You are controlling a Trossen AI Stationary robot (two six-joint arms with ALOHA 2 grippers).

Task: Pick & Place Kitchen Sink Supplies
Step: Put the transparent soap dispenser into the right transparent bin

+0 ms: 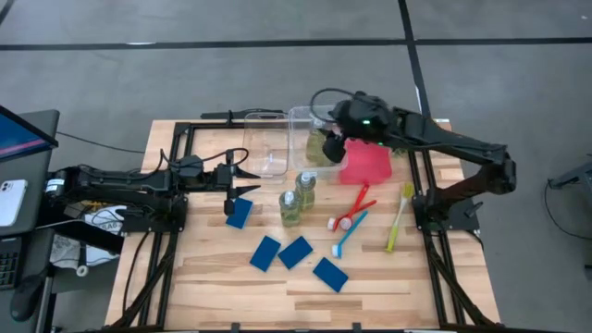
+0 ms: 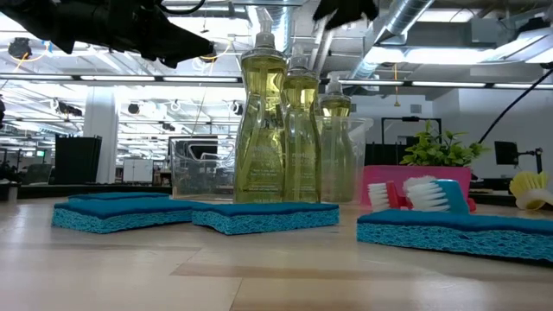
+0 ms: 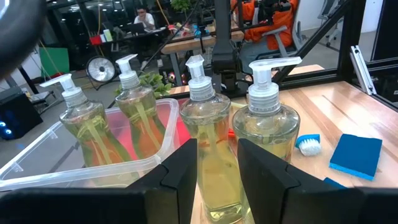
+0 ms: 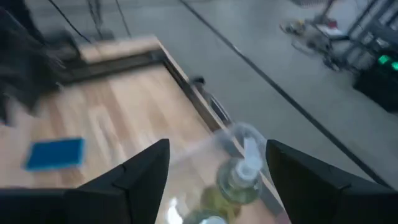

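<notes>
The right gripper (image 1: pixel 326 141) hangs over the clear bin (image 1: pixel 310 125) at the far side of the table (image 1: pixel 213 277), its fingers (image 4: pixel 140 177) spread wide with nothing between them; directly beneath, in its wrist view, stands a pump bottle (image 4: pixel 239 177) of yellow-green liquid inside the bin. The left wrist view shows two bottles (image 3: pixel 84 127) in that bin and two more standing on the wood just in front of it – the pair seen from above as bottles (image 1: pixel 298 197) near the table's middle. The left gripper (image 1: pixel 233 190) hovers at the table's left, above a blue sponge (image 1: pixel 239 213), with its jaws partly apart and empty (the nearest bottle (image 3: pixel 208 143) shows through the gap, but it stands farther off, untouched). Three more blue sponges (image 1: pixel 294 252) lie flat in a loose row toward the near edge. To the right of the standing bottles lie the brushes – two red ones crossing each other, a blue one (image 1: pixel 349 233) beside them, and a yellow-green one (image 1: pixel 400 217) farther right, apart from the others. A second, empty clear bin (image 1: pixel 264 139) sits to the left of the first, a red tray (image 1: pixel 365 165) just to its right
</notes>
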